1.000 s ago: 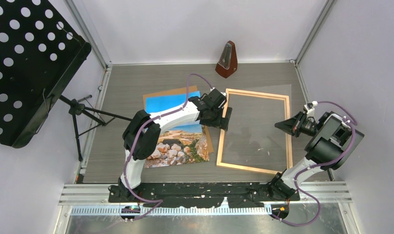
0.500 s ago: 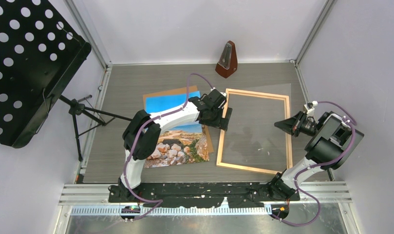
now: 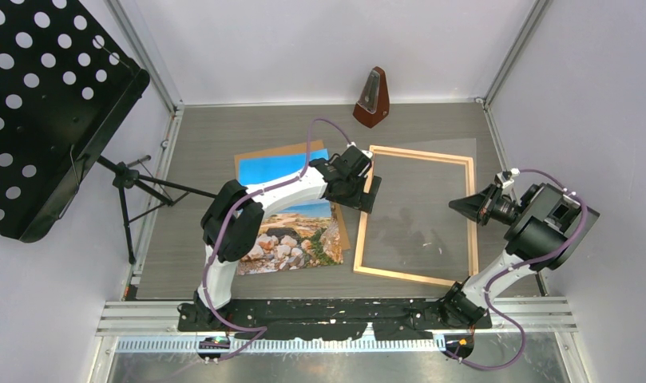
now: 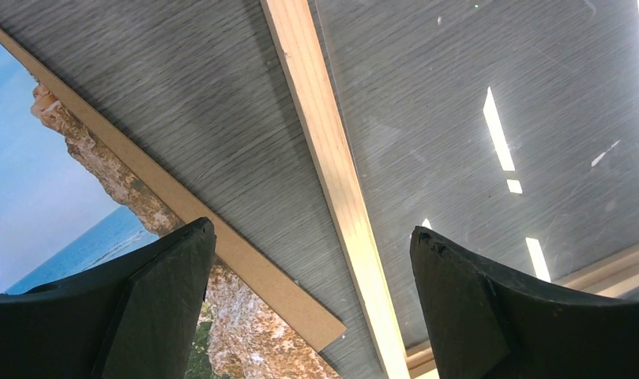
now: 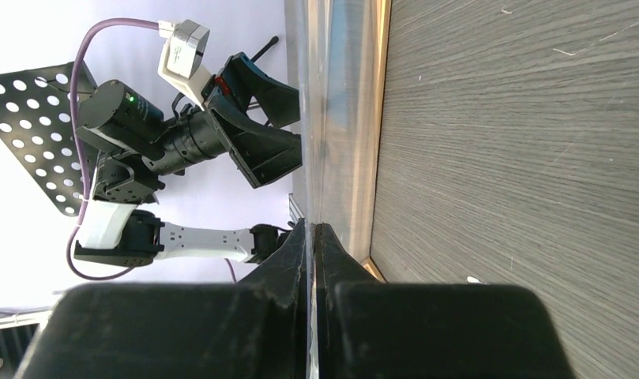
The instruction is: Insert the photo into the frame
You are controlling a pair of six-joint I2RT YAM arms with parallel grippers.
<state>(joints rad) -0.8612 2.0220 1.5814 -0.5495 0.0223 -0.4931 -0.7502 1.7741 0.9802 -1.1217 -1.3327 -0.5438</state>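
The photo (image 3: 291, 231), blue sky over a rocky shore, lies face up left of centre on a brown backing board (image 3: 263, 152). To its right the light wooden frame (image 3: 419, 152) lies flat, with a clear sheet (image 3: 423, 207) over it. My left gripper (image 3: 359, 191) hovers open over the frame's left rail (image 4: 332, 158), with the board's corner (image 4: 245, 253) and the photo (image 4: 31, 205) below its left finger. At the frame's right rail, my right gripper (image 3: 453, 206) is shut on the clear sheet's edge (image 5: 320, 118). The frame's rail (image 5: 375, 118) runs just beside that edge.
A brown metronome (image 3: 373, 97) stands at the back centre. A black perforated music stand (image 3: 40, 112) fills the left, its tripod legs (image 3: 144, 187) reaching onto the table near the photo. Enclosure walls close in both sides.
My right arm has shifted slightly, still pinching the sheet. The left gripper stays over the frame's left rail, its jaws a touch wider.
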